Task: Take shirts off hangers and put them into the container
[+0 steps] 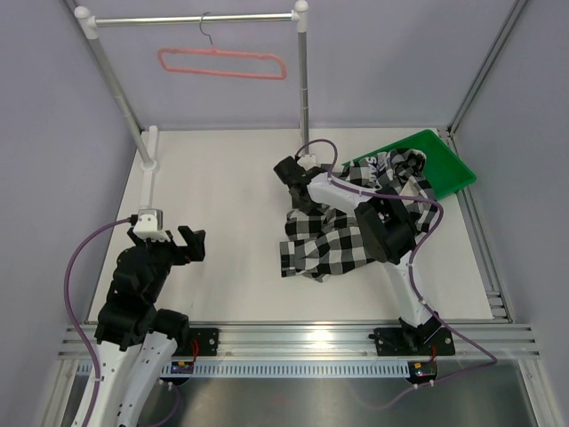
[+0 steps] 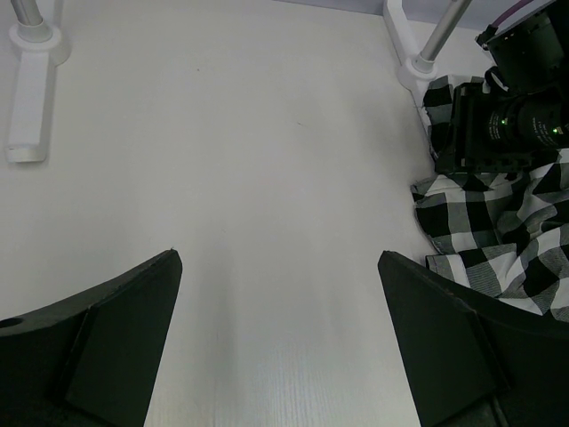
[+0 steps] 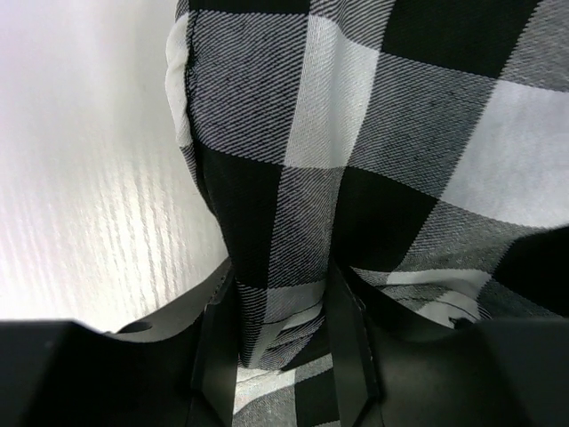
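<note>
Top view hides it, but the right wrist view shows the right fingers (image 3: 218,320) pinching a fold of the shirt (image 1: 333,245). It's heaped right on the worktop (image 1: 231,196), far end over the green tray (image 1: 449,165). Left fingers (image 2: 133,302) wide, empty.

No text, brand, number or sign can be read in any view. The small coloured stickers (image 1: 182,364) by the arm base mounts (image 1: 203,341) are too small to make out. The shirt (image 1: 333,245) shows only black-and-white checks, with no lettering or tag visible.
</note>
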